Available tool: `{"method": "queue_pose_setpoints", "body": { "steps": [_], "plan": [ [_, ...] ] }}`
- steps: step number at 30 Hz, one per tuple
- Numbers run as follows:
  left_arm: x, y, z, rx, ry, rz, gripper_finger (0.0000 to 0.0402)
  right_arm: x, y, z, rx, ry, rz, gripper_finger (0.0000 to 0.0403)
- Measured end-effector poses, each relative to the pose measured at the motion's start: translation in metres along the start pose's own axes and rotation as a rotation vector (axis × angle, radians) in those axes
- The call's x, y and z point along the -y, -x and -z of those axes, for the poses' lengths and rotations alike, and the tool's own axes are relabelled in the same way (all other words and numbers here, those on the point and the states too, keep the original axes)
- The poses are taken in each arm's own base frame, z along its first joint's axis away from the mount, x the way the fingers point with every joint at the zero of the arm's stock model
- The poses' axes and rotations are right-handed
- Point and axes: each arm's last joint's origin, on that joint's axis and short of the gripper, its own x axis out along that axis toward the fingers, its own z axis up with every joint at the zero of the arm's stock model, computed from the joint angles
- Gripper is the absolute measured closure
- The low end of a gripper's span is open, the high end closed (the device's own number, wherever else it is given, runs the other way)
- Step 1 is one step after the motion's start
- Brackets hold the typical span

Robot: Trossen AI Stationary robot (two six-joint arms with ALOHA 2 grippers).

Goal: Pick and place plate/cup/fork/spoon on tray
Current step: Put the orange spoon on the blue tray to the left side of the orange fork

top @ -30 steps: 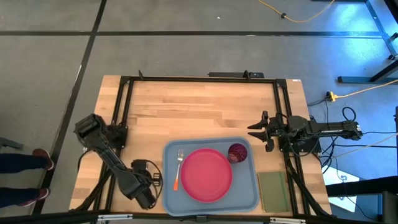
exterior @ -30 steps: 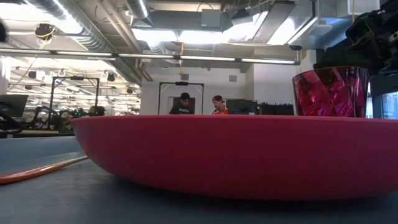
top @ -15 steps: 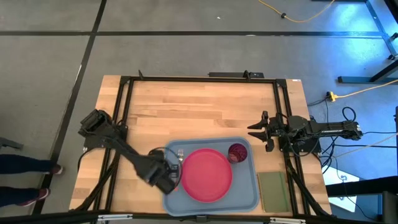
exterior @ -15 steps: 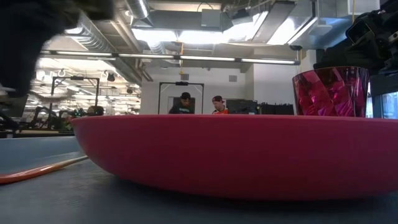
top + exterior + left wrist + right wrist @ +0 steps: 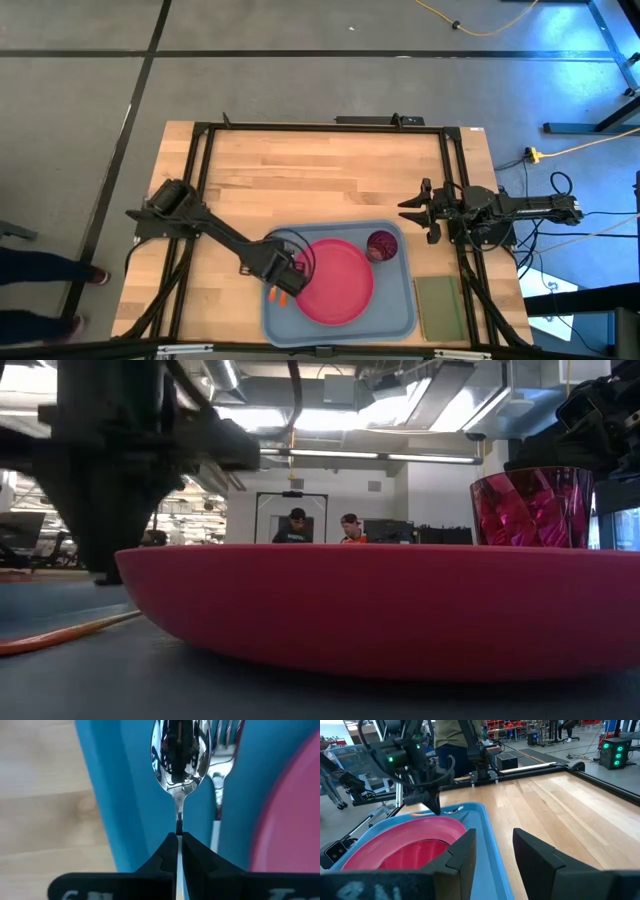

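Left jaws pinch spoon [image 5: 179, 757] over blue tray [image 5: 400, 318].

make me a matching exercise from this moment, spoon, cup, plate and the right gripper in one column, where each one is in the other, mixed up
Things:
1. the spoon
2. the cup
3. the plate
4. the right gripper

Places or states:
A. lying in the middle of the tray
B. open, off the tray over the bare table
C. gripped by its handle in the left gripper, over the tray beside the fork
D. standing in a corner of the tray, next to the plate

Pairs: 1-C, 2-D, 3-A, 4-B
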Motion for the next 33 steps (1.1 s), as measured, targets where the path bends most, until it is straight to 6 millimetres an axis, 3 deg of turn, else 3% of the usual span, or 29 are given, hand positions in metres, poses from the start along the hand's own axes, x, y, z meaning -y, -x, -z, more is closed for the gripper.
{"method": "queue_pose_setpoints", "body": {
  "steps": [8, 19, 33],
  "plan": [
    [0.002, -0.015, 0.005, 0.006, 0.027, -0.022, 0.0395, 0.000, 0.000, 0.000, 0.000, 0.000, 0.000, 0.0269],
    [0.006, -0.015, 0.006, 0.009, 0.129, 0.030, 0.0395, 0.000, 0.000, 0.000, 0.000, 0.000, -0.001, 0.0269],
    [0.006, -0.021, 0.008, 0.022, 0.043, 0.018, 0.0395, 0.000, 0.000, 0.000, 0.000, 0.000, 0.000, 0.0269]
  ]
}}
